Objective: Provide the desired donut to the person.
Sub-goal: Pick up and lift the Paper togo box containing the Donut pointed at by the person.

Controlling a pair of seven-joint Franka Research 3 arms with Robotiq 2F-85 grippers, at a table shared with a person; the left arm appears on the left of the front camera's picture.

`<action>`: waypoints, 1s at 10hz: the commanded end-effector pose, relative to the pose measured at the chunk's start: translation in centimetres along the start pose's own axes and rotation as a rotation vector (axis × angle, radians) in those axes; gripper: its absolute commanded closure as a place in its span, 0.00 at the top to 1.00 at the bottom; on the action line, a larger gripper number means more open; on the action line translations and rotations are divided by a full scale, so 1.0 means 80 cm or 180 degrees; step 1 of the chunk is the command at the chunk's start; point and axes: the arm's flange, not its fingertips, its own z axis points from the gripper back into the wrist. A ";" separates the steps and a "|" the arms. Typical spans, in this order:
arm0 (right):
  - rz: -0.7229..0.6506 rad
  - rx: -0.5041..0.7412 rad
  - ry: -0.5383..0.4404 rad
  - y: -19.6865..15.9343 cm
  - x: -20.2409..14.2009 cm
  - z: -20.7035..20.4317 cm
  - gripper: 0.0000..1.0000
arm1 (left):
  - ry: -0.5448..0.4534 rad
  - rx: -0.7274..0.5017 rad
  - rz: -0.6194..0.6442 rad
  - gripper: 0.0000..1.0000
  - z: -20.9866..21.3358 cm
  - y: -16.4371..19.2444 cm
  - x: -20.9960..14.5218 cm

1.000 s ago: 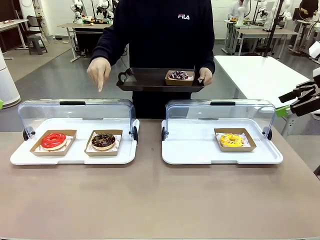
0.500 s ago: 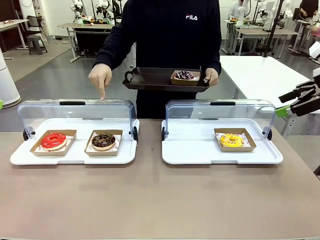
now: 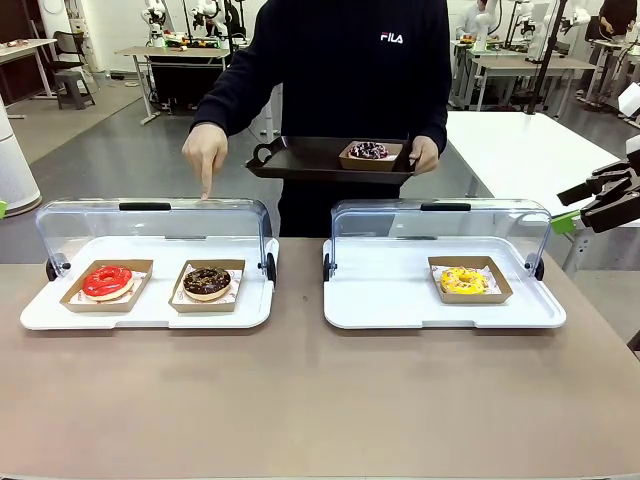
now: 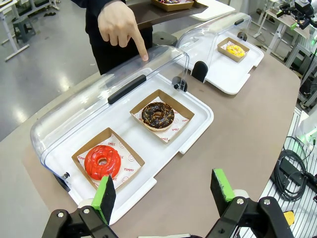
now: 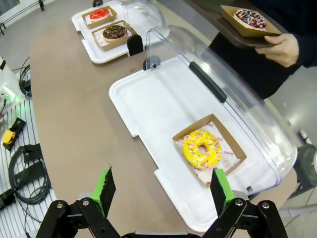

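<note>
Brown table (image 3: 300,400), white trays (image 3: 390,300) (person (image 3: 340,80) pointing), grey floor (image 3: 110,160)

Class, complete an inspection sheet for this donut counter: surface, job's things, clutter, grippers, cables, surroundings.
Surface: brown table; two white cases, clear lids raised.
Job's things: red donut and chocolate donut in left case; yellow donut in right case; person's hand points over the chocolate donut's end; other hand holds black tray with sprinkled donut.
Clutter: nothing seen.
Grippers: left gripper open, empty; right gripper open, empty.
Cables: black cables beside the table.
Surroundings: other tables beyond.
</note>
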 end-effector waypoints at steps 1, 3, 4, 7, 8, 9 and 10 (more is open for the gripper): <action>0.0039 0.0030 -0.0020 0.000 -0.003 0.001 1.00 | -0.0040 -0.0046 -0.0051 1.00 -0.001 0.003 -0.002; 0.0039 0.0030 -0.0020 0.000 -0.003 0.001 1.00 | -0.0040 -0.0046 -0.0051 1.00 -0.001 0.003 -0.002; 0.0039 0.0030 -0.0020 0.000 -0.003 0.001 1.00 | -0.0040 -0.0046 -0.0051 1.00 -0.001 0.003 -0.002; 0.0039 0.0030 -0.0020 0.000 -0.003 0.001 1.00 | 0.0650 -0.0360 -0.0479 1.00 -0.103 -0.042 0.031; 0.0039 0.0030 -0.0020 0.000 -0.003 0.001 1.00 | 0.0917 -0.0510 -0.0626 1.00 -0.152 -0.050 0.033; 0.0039 0.0030 -0.0020 0.000 -0.003 0.001 1.00 | 0.1104 -0.0542 -0.0724 1.00 -0.197 -0.055 0.027; 0.0039 0.0030 -0.0020 0.000 -0.003 0.001 1.00 | 0.1302 -0.0541 -0.0812 1.00 -0.242 -0.056 0.012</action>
